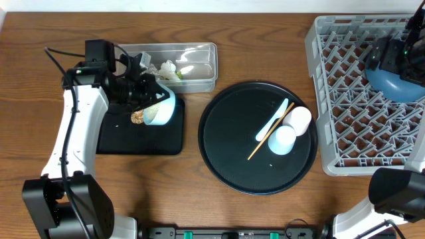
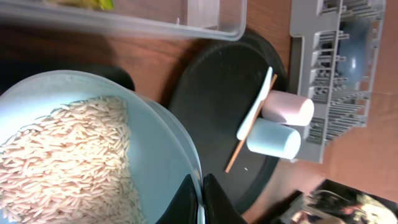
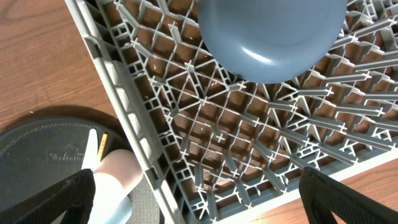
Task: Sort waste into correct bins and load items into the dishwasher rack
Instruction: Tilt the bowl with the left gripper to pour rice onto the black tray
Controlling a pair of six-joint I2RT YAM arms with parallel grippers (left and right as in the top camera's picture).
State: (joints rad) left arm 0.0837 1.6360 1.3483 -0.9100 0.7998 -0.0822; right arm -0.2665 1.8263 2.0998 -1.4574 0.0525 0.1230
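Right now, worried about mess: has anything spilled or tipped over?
No spill visible. The left claw holds the bowl tilted over the black tray, rice inside. Both cups lie on their sides on the round tray.

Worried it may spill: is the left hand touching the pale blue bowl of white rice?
Touching. The left wrist view shows the left hand pinching the rim of the pale blue bowl from both sides.

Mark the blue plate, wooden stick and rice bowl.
blue plate (image 3: pixel 273 37): right wrist view, middle of visible face.
wooden stick (image 1: pixel 257 147): overhead view, lower half of shaft.
pale blue bowl (image 2: pixel 155 155): left wrist view, bare inner wall.
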